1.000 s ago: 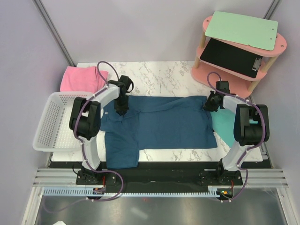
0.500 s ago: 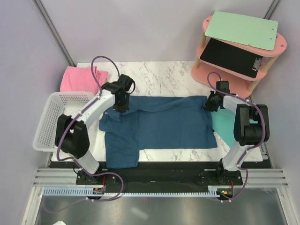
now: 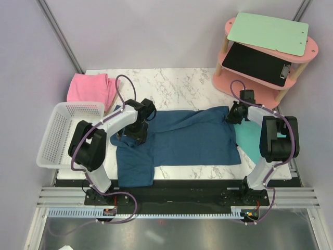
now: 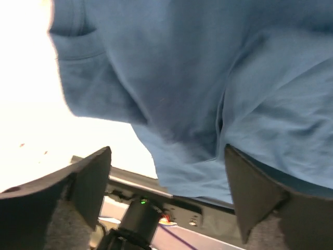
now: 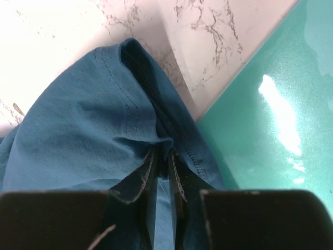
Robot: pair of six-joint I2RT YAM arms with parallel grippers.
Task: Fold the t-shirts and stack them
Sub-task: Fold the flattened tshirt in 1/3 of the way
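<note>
Where the table [image 3: 177, 86] shows, it is white marble pattern with grey veins. Most of its middle lies under the teal t-shirt [image 3: 192, 140], a soft matte knit spread nearly flat, with a rumpled ridge along its 12 o'clock edge. One part of it runs toward 7 o'clock and reaches the table's near edge. The pink t-shirt [image 3: 88, 86] is a soft folded pad in the 10 o'clock corner, apart from the teal one.

At the teal cloth's 3 o'clock corner the right gripper [image 3: 232, 115] is clamped on a fold of stitched hem. Its wrist view shows the dark fingers [image 5: 143, 179] pressed together with the cloth between them. The left gripper [image 3: 137, 136] hangs over the 9 o'clock end. Its fingers [image 4: 88, 182] stand wide apart with nothing between them and blurred blue cloth beyond.

From above, the left wrist masks its own tips, so whether they touch the cloth cannot be told. The left wrist view is washed out to white on one side. The glossy turquoise mat [image 3: 255, 148] at 4 o'clock is partly covered by the shirt's edge and the right arm.

A band of marble shows between the shirt's far edge and the table's 12 o'clock edge, and a thinner strip at 6 o'clock. The white lattice basket [image 3: 52, 140] sits at 9 o'clock, just beside the left arm. The pink shelf [image 3: 312, 49] at 2 o'clock is near the right gripper.
</note>
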